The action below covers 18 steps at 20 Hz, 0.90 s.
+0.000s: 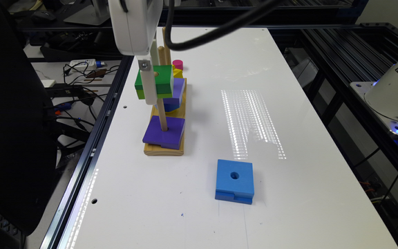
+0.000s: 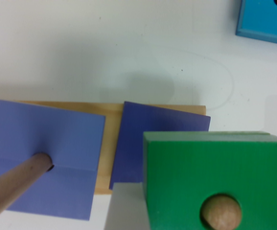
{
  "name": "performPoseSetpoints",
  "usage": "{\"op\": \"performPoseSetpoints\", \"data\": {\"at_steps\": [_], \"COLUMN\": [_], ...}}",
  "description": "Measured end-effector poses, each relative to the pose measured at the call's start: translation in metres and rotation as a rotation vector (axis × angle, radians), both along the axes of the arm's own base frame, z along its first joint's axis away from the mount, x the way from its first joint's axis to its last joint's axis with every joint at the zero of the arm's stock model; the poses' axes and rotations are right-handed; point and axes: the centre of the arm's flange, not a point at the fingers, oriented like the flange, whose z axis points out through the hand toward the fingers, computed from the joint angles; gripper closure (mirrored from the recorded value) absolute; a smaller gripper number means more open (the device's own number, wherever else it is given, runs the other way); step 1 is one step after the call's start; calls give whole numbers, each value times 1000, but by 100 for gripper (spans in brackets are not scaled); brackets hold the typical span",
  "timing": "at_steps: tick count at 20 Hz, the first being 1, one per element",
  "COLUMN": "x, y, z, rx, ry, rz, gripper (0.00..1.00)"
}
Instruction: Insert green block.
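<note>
Pincer (image 1: 149, 90) pinching square two-tone green foam block (image 1: 157, 81), wooden peg (image 2: 220, 213) tip in its hole; tilt risks jamming.

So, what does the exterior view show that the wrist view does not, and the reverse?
Exterior alone: the whole blue block with its hole, pink and yellow pieces at the far end of the wooden base, and the gripper holding the green block high on a peg. Wrist alone: the peg tip seen inside the green block's hole. Both: the purple blocks and base.
</note>
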Motion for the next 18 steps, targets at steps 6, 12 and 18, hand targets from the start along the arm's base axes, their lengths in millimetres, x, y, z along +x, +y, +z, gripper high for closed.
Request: {"op": "performPoseSetpoints", "data": {"at_steps": [6,12,18], "x": [0,1,1], "y": [0,0,0], "z": [-1,-11,-12], "rx": [-1,0,0], "ry": [1,6,7], "rz": [1,1,1], "gripper": [100,100,100]}}
